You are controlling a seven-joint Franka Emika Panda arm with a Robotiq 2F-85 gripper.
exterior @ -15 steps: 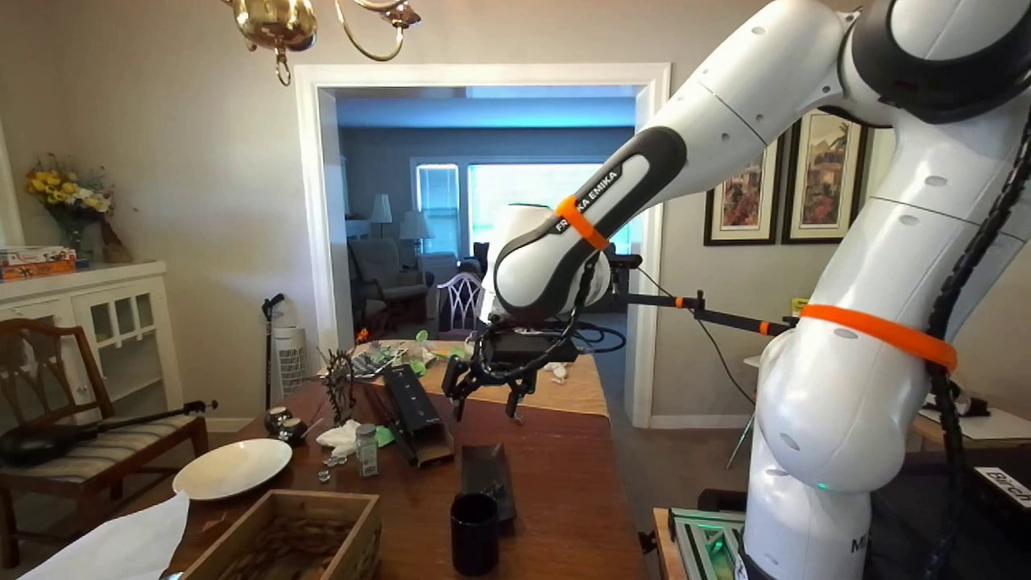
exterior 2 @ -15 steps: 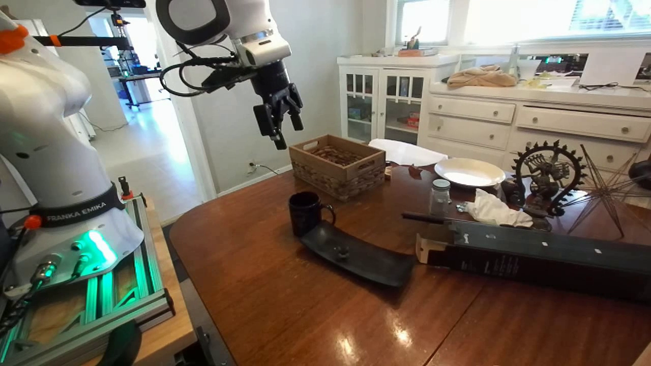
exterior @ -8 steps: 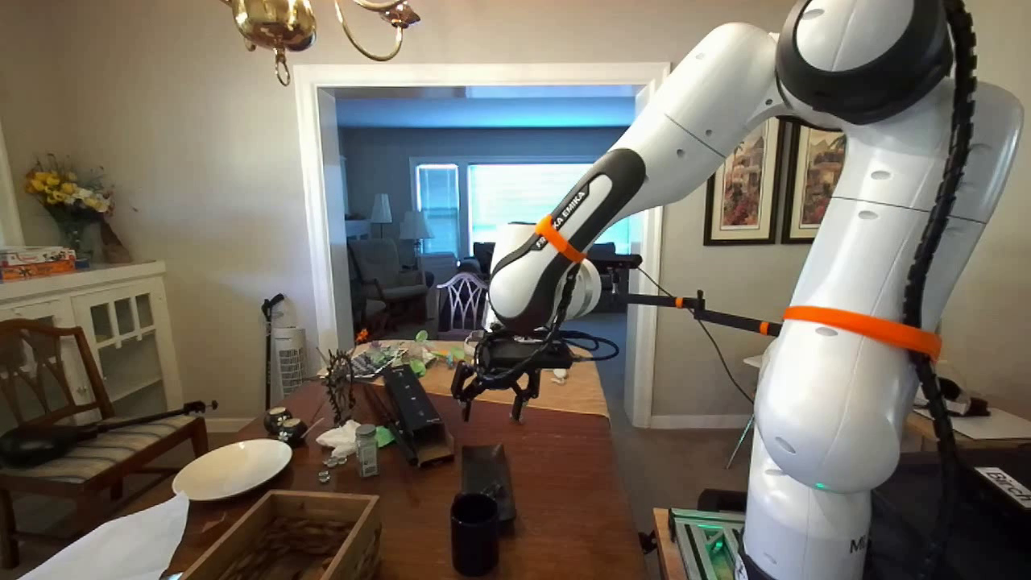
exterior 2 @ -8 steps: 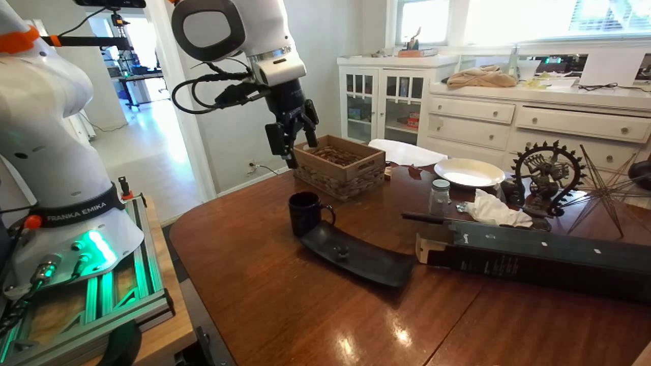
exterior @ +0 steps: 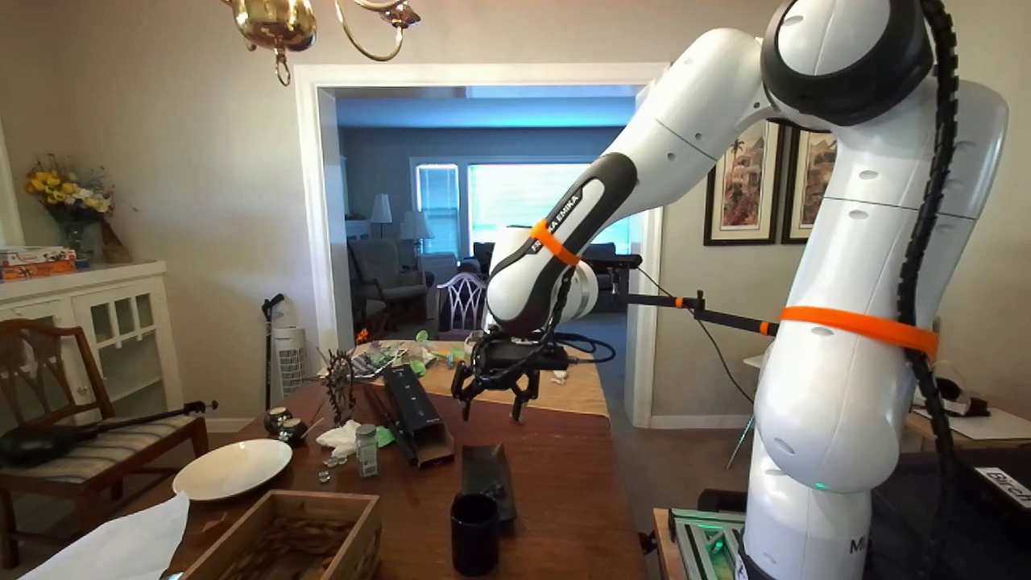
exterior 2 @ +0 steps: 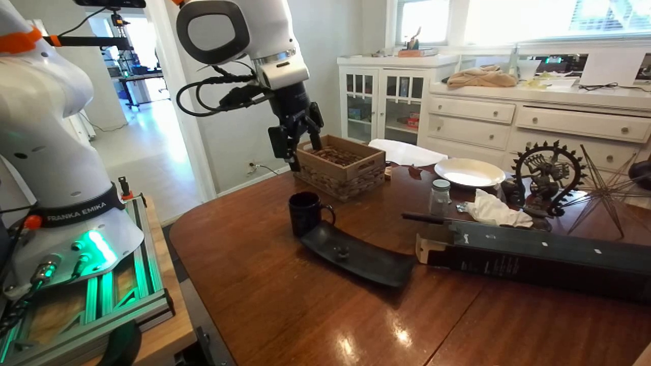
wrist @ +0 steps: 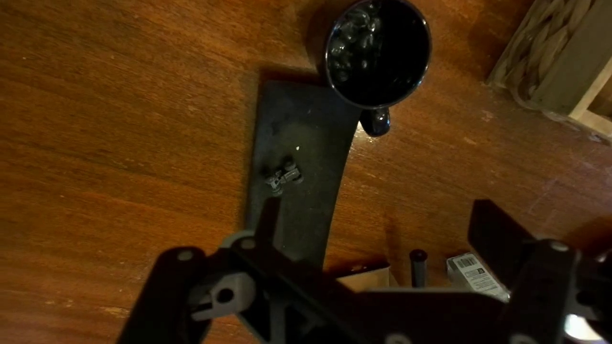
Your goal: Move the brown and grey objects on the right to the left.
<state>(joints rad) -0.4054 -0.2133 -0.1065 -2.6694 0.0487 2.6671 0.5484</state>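
A small grey toy-like object with wheels [wrist: 283, 177] lies on a long dark curved tray [wrist: 306, 129]. The tray also shows in both exterior views [exterior: 486, 467] [exterior 2: 376, 262], with the small object [exterior 2: 342, 251] near its middle. A brown wooden and woven basket [exterior 2: 351, 175] has a brown woven inside; it also shows in an exterior view [exterior: 366, 528]. I cannot tell which thing is the task's brown object. My gripper [wrist: 377, 201] is open and empty, pointing down above the table. Its left finger [wrist: 267, 220] overlaps the tray in the wrist view. It shows in both exterior views [exterior: 490, 416] [exterior 2: 306, 155].
A black mug [exterior 2: 305, 213] with clear shiny pieces inside touches the tray's end. A long black box [exterior 2: 539, 259], a dark rod [wrist: 418, 267], a glass jar [exterior 2: 439, 201], white tissue [exterior 2: 496, 211], a white plate [exterior 2: 470, 173] and a metal figure [exterior 2: 546, 178] stand further along.
My gripper has come down, and in an exterior view it has moved right, now overlapping the basket's near corner. The arm's elbow has shifted left in an exterior view. The table objects have not moved.
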